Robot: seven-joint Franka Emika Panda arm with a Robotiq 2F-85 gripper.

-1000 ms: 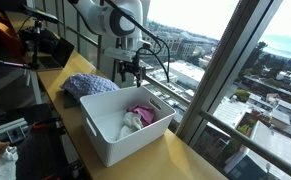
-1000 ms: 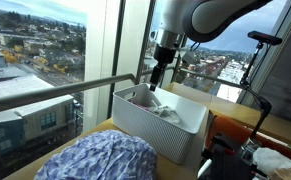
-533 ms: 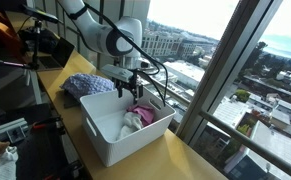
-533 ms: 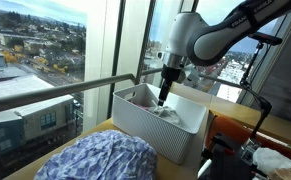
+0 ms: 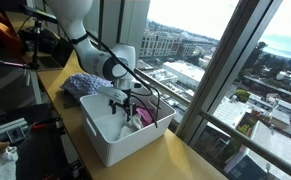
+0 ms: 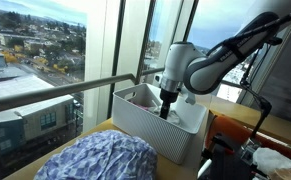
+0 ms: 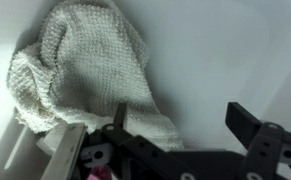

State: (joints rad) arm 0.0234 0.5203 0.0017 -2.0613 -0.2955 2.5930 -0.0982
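The gripper (image 5: 126, 107) hangs low inside the white bin (image 5: 103, 148), jaws spread wide, holding nothing. The cream knitted cloth (image 7: 85, 70) lies bunched on the bin floor just below it, mostly off to one finger's side.

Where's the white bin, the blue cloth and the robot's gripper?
white bin (image 5: 135, 145): in an exterior view, front wall.
blue cloth (image 6: 95, 158): in an exterior view, its middle.
gripper (image 7: 177, 118): wrist view, along the bottom edge.

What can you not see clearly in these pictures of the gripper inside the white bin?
- Gripper: both exterior views, fingertips too small and dark to separate.
- Pink cloth: exterior view, partly behind the gripper, too small to identify.
- White cloth: wrist view, lower part behind the gripper; contact unclear.
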